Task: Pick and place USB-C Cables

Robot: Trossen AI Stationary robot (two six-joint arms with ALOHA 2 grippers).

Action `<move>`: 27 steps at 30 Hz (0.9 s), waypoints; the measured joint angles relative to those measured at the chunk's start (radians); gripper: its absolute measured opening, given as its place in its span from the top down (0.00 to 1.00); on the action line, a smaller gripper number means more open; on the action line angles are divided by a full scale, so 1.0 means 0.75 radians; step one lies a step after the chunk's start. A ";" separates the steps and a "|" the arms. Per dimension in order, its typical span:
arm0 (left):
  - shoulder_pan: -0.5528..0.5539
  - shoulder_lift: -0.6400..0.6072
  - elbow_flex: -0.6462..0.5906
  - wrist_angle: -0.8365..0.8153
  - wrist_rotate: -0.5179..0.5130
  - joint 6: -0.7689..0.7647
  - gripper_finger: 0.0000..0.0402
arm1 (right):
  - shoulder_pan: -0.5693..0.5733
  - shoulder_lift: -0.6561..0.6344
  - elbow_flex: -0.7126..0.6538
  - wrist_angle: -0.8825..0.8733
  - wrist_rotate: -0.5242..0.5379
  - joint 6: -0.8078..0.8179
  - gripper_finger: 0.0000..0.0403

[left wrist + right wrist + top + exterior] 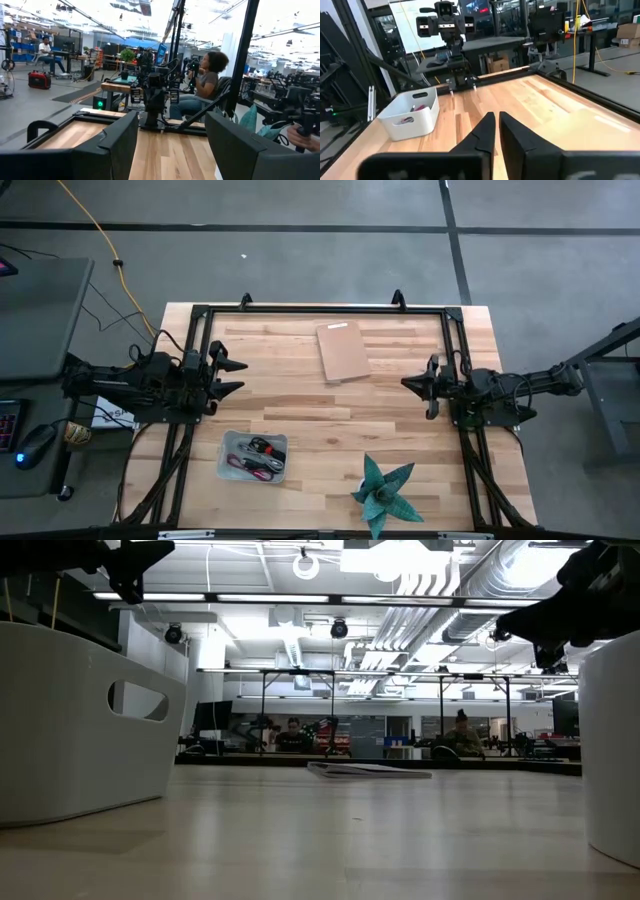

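Observation:
The USB-C cables (256, 457) lie in a tangle inside a white bin (226, 465) near the table's near edge. I make out red and black cords; a grey one I cannot pick out. The right wrist view shows the bin (410, 120) with a red cord (420, 107) in it. My left gripper (238, 377) hovers open at the table's left side, farther back than the bin. My right gripper (407, 383) hovers shut at the right side, facing left. Neither touches anything.
A brown board (342, 351) lies flat toward the far edge, also seen in the low view (370, 771). A teal leafy plant (385, 490) sits near the near edge, right of the bin. A black frame (320, 309) borders the table. Bare wood lies between the grippers.

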 joint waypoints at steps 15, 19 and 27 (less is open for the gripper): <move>0.000 -0.001 0.000 -0.004 0.000 0.015 0.47 | 0.000 -0.019 -0.045 -0.001 0.000 -0.004 1.00; 0.000 -0.001 0.000 -0.037 0.000 0.021 0.47 | 0.000 -0.028 -0.045 -0.003 0.032 -0.037 1.00; 0.000 -0.001 0.000 -0.152 0.023 0.105 0.57 | 0.000 -0.026 -0.046 -0.034 0.083 0.062 1.00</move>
